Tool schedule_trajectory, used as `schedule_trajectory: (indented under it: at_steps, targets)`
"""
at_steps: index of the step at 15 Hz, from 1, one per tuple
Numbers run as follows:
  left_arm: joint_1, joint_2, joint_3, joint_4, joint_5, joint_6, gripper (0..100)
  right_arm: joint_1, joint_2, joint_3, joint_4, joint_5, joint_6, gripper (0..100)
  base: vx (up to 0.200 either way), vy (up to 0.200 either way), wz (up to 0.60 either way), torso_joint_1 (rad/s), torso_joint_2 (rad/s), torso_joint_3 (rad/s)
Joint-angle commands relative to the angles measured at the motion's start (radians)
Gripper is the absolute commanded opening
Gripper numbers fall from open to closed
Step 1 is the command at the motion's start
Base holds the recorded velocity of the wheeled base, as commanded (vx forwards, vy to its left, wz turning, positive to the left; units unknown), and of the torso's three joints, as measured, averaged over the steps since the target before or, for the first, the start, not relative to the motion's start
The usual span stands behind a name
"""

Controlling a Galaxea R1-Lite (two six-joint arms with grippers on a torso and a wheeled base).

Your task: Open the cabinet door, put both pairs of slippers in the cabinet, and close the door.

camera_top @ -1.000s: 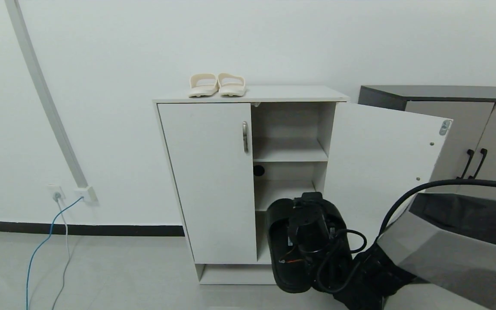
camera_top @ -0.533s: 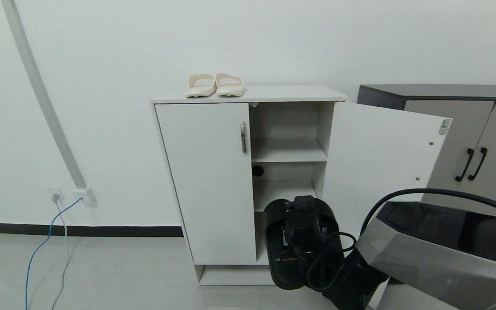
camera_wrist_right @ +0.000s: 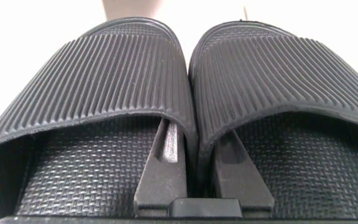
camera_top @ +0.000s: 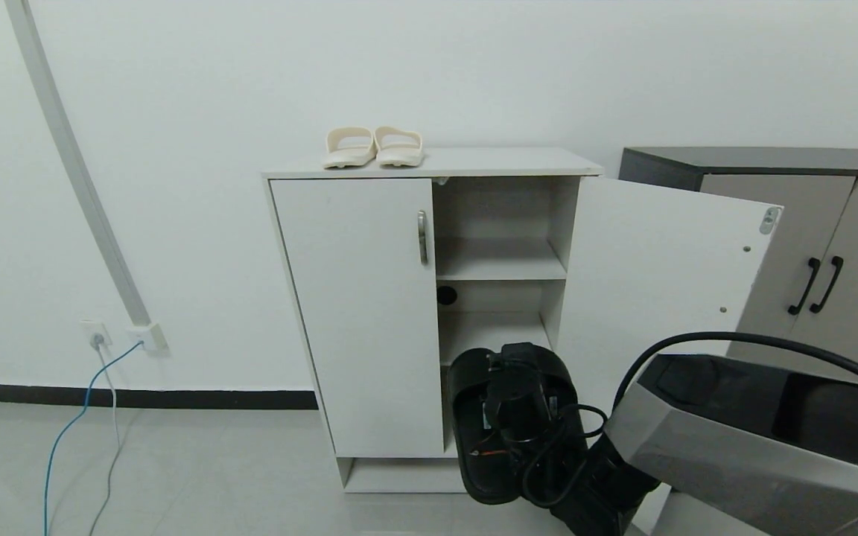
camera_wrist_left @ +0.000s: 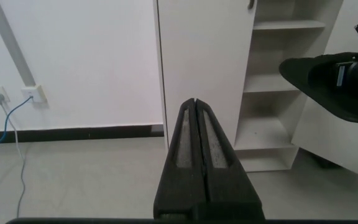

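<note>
A white cabinet (camera_top: 429,161) stands against the wall with its left door (camera_top: 362,313) closed and its right door (camera_top: 660,275) swung open, showing bare shelves (camera_top: 500,269). A pair of beige slippers (camera_top: 374,147) rests on the cabinet top. My right gripper (camera_wrist_right: 194,152) is shut on the pair of black slippers (camera_wrist_right: 191,81), pinching their two inner straps together; it holds the black slippers (camera_top: 507,420) in front of the cabinet's lower opening. My left gripper (camera_wrist_left: 194,115) is shut with nothing in it, low and left of the cabinet (camera_wrist_left: 204,62), apart from it.
A grey cabinet (camera_top: 809,223) with black handles stands to the right, just behind the open door. A wall socket with a blue cable (camera_top: 71,424) sits low on the left wall. Bare floor (camera_top: 176,476) lies left of the white cabinet.
The right arm has carried the black slippers a little left and toward the cabinet's lower opening. The head view has hardly changed. The beige slippers stayed in place.
</note>
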Motion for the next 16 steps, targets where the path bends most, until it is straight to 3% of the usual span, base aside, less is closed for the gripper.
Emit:
schedule_trajectory:
  at_steps: [1, 16]
  targets:
    - [0.000, 0.003, 0.001, 0.000, 0.000, 0.000, 0, 0.000, -0.001, -0.003, 0.001, 0.011, 0.000, 0, 0.000, 0.000, 0.00, 0.000, 0.00, 0.000]
    - [0.000, 0.002, 0.001, 0.000, 0.000, -0.001, 0, -0.018, 0.074, -0.085, 0.004, 0.027, -0.001, 0, 0.000, 0.000, 0.00, 0.002, 0.00, -0.184]
